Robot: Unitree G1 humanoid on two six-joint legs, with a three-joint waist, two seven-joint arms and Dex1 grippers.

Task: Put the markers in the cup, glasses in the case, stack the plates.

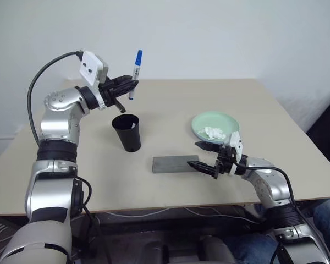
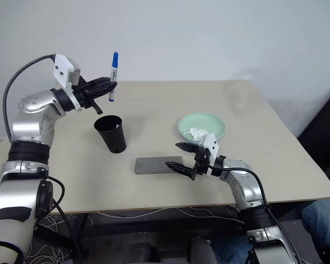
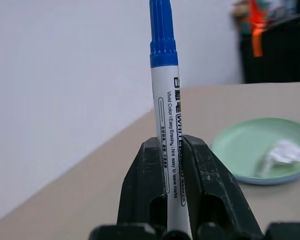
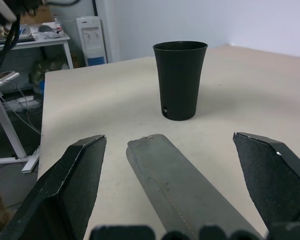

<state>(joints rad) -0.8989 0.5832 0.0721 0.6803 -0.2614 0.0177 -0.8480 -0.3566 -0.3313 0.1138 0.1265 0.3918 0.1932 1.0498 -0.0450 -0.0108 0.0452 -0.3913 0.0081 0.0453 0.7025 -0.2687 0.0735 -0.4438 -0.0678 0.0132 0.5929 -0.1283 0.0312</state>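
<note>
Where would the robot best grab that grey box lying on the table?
Probably across the case's narrow width at its near end. It lies flat, long and slim, and the open right gripper sits level at that end, a finger to either side.

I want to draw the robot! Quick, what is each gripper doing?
Left gripper: closed, holding the marker upright above the cup.
Right gripper: open, holding nothing, by the end of the case.

L arm raised, left gripper (image 1: 125, 86) level, fingers clamped tight. R arm low, right gripper (image 1: 207, 157) level, jaws spread wide.
</note>
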